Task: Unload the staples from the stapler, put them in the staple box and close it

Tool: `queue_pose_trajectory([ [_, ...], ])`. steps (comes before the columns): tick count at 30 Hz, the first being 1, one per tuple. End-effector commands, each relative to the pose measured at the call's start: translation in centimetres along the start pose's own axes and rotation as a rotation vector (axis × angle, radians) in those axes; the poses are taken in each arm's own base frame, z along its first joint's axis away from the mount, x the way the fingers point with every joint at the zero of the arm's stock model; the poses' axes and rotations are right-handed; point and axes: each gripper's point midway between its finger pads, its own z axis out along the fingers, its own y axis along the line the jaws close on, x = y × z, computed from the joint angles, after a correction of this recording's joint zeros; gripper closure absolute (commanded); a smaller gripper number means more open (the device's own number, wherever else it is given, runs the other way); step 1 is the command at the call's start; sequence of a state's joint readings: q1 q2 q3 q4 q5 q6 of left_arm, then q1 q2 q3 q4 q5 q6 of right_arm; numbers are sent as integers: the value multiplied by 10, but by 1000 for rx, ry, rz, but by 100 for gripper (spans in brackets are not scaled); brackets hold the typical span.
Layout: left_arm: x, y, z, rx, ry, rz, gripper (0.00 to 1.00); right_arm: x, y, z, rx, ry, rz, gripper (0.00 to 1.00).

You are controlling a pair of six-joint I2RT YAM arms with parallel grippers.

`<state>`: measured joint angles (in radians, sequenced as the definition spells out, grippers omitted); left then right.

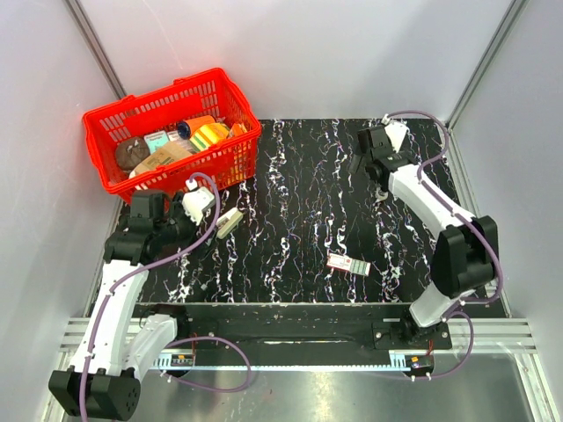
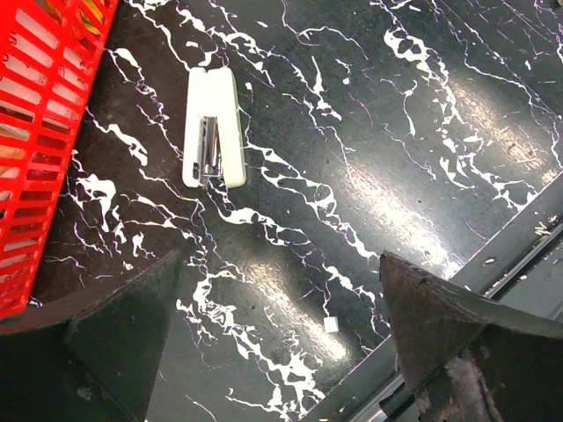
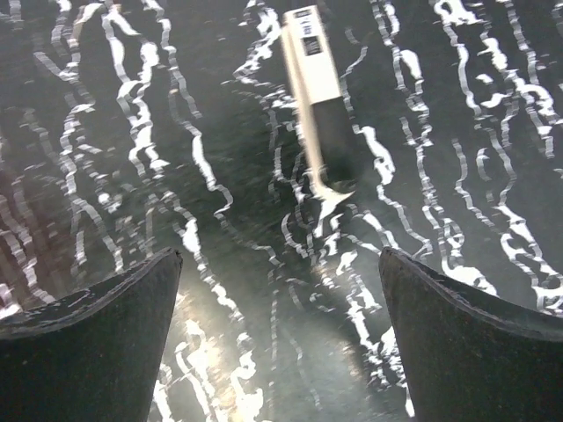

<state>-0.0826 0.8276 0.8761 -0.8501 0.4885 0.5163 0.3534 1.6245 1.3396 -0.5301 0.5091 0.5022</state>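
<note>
Cream-white stapler [image 2: 214,127] with silver metal, red basket [image 2: 40,132], black white-veined table [image 1: 299,193], red-and-white box [image 1: 348,263]

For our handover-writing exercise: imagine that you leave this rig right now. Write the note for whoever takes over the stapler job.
Left hand: open, empty, over the table, just short of the stapler.
Right hand: open, empty, at the table's far right, away from the stapler.
Stapler: lying on the table beside the basket, not touching it.
Done: nothing visible; stapler not gripped, no staples seen out.
Left: grip the stapler, open it, take the staples out.
</note>
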Motion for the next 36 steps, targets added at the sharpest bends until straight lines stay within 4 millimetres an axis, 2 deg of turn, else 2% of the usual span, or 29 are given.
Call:
queue_pose_trajectory([
  [1, -7, 1, -8, -24, -8, -8, 1, -11, -26, 26, 155, 16, -101, 1],
  [3, -6, 0, -10, -24, -6, -6, 1, -8, -33, 42, 194, 54, -121, 1],
  [11, -5, -3, -8, 0, 2, -19, 1, -20, -44, 79, 186, 82, -106, 1],
  [17, -3, -2, -5, 6, 13, -21, 1, -13, -46, 111, 162, 135, -141, 10],
  [25, -9, 0, -5, 10, 4, -15, 1, -7, -38, 137, 90, 180, -104, 20],
  [29, -11, 1, -4, 12, 6, -21, 1, -5, -34, 146, 79, 187, -98, 30],
  [33, -10, 0, -5, 10, 6, -20, 1, -4, -34, 150, 83, 190, -97, 50],
  [36, -10, 1, -5, 6, 3, -19, 1, -1, -34, 151, 81, 196, -93, 53],
])
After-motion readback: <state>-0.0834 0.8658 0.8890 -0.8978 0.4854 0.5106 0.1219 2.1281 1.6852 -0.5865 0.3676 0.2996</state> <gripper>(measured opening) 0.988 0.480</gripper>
